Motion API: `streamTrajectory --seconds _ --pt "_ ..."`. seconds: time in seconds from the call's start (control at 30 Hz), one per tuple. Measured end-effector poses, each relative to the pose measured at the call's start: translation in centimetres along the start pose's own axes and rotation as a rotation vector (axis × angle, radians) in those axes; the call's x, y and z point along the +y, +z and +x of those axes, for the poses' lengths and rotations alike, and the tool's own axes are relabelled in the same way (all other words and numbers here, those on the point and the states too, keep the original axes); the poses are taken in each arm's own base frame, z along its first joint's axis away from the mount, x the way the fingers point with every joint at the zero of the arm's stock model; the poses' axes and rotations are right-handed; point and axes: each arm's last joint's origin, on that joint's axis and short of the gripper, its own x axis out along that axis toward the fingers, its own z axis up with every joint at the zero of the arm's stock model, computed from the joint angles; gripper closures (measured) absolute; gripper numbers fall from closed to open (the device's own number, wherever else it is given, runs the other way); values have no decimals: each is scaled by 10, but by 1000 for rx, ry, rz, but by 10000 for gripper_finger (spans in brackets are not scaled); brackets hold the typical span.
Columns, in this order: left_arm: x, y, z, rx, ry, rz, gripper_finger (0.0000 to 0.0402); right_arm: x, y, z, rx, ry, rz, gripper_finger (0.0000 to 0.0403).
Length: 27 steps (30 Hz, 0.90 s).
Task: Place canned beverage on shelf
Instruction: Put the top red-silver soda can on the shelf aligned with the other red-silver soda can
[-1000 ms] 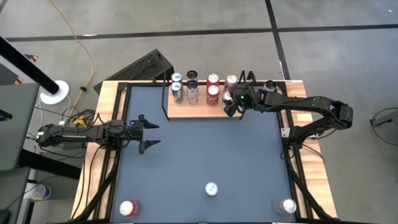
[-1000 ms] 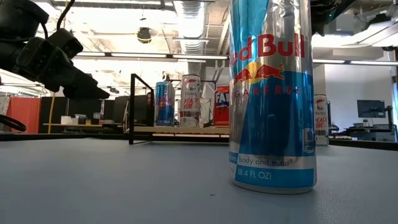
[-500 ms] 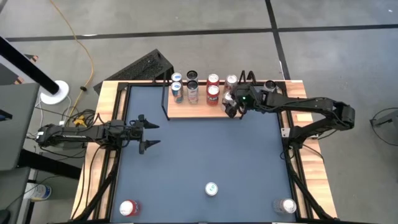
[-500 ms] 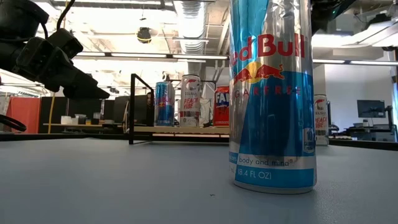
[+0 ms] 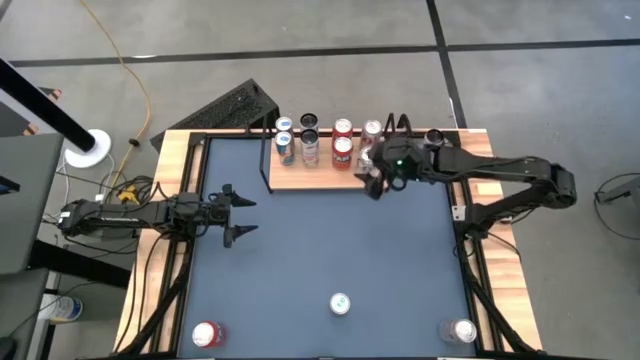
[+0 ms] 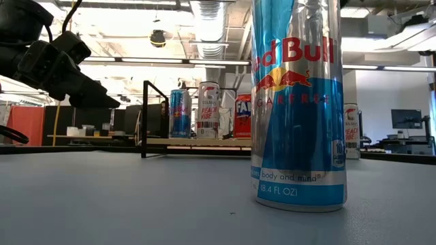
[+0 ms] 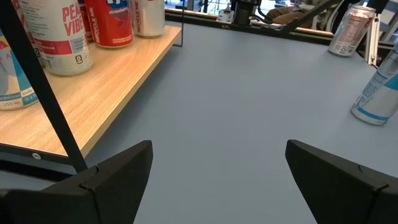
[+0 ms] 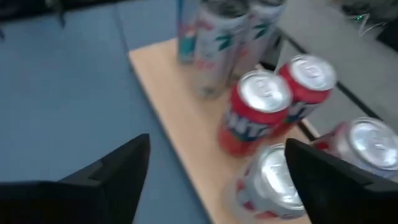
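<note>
The left gripper (image 5: 236, 213) hangs over the table's left side with its fingers spread wide and nothing between them; the wooden shelf (image 5: 320, 176) lies well ahead of it, toward the far edge. The right gripper (image 5: 374, 180) hovers at the shelf's right end, jaws parted and empty. Just beneath and ahead of it stand a silver can (image 8: 273, 180) and two red cans (image 8: 255, 115), upright on the shelf.
</note>
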Motion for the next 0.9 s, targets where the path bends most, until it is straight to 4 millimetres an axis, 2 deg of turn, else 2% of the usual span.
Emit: streamTrajectory --seconds 0.13,0.33,0.37,0.67,0.9 --pt "0 0 0 0 0 0 45 7 6 0 106 6 -38 153" --pt "0 0 0 0 0 0 45 10 5 15 231 31 -78 366" --pt "0 0 0 0 0 0 45 11 5 18 235 33 -94 383" --pt "0 0 0 0 0 0 45 11 -1 41 300 15 -107 400" --pt "0 0 0 0 0 0 45 5 -2 48 315 0 -99 402"
